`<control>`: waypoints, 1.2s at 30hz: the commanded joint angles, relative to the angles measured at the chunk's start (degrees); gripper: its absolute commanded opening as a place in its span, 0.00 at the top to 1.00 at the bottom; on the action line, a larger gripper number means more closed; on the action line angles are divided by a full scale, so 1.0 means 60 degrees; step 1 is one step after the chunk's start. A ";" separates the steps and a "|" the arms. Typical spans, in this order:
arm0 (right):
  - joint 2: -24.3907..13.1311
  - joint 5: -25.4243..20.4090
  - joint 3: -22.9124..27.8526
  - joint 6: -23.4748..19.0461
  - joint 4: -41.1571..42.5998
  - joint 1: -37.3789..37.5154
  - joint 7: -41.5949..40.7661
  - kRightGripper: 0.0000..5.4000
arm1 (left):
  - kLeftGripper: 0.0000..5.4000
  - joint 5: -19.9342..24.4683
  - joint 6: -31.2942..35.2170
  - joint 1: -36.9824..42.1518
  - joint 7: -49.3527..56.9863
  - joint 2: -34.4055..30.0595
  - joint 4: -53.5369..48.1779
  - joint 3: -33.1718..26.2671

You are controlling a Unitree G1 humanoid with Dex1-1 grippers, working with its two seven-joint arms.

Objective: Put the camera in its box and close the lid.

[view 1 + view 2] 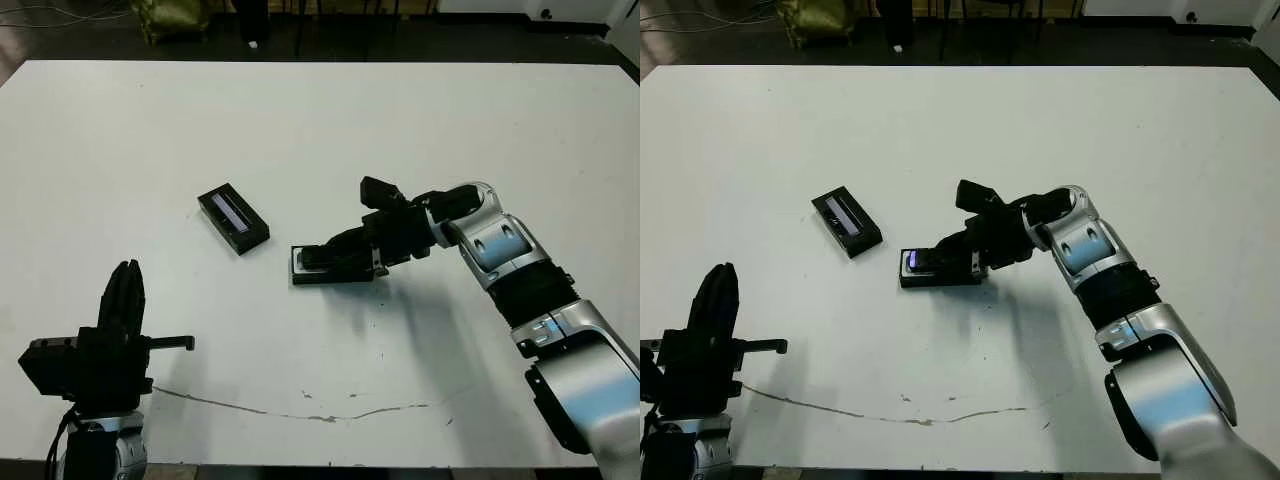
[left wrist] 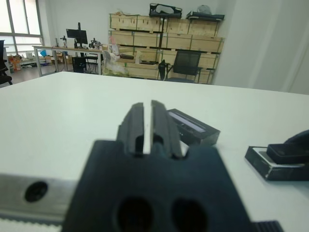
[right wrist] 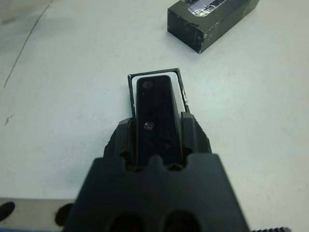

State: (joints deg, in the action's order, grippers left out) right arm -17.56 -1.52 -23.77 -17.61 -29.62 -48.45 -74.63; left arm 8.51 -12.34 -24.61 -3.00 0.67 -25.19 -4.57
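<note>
Starting at your left, the left gripper (image 1: 127, 290) sits well clear of the box (image 1: 300, 271), near the table's (image 1: 400, 130) front edge, fingers pressed together on nothing. Next comes the lid (image 1: 233, 219), lying flat just beyond the box, strip up. Over the box, your right gripper (image 3: 157, 126) clamps the camera (image 3: 155, 111), which lies lengthwise above the white lining
</note>
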 commanded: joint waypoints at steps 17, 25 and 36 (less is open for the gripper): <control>-0.0457 0.0715 -0.0232 -0.0082 0.0085 -0.0316 0.0312 0.87 | 1.00 -0.0346 -0.0006 -0.0175 0.0084 0.0021 0.0090 0.0101; -0.0303 0.0965 -0.0496 0.0290 -0.0190 -0.0890 0.0113 0.87 | 1.00 -0.0313 -0.0019 -0.0262 0.0053 0.0036 0.0108 0.0176; -0.0056 0.1193 -0.0785 0.0487 -0.1034 -0.1207 0.0019 0.87 | 1.00 -0.0167 -0.0029 -0.0400 0.0013 0.0067 0.0135 0.0229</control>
State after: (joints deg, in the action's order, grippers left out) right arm -16.81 2.68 -28.42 -14.31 -34.19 -54.48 -76.81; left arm 7.35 -13.13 -25.13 -2.84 0.91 -25.31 -3.16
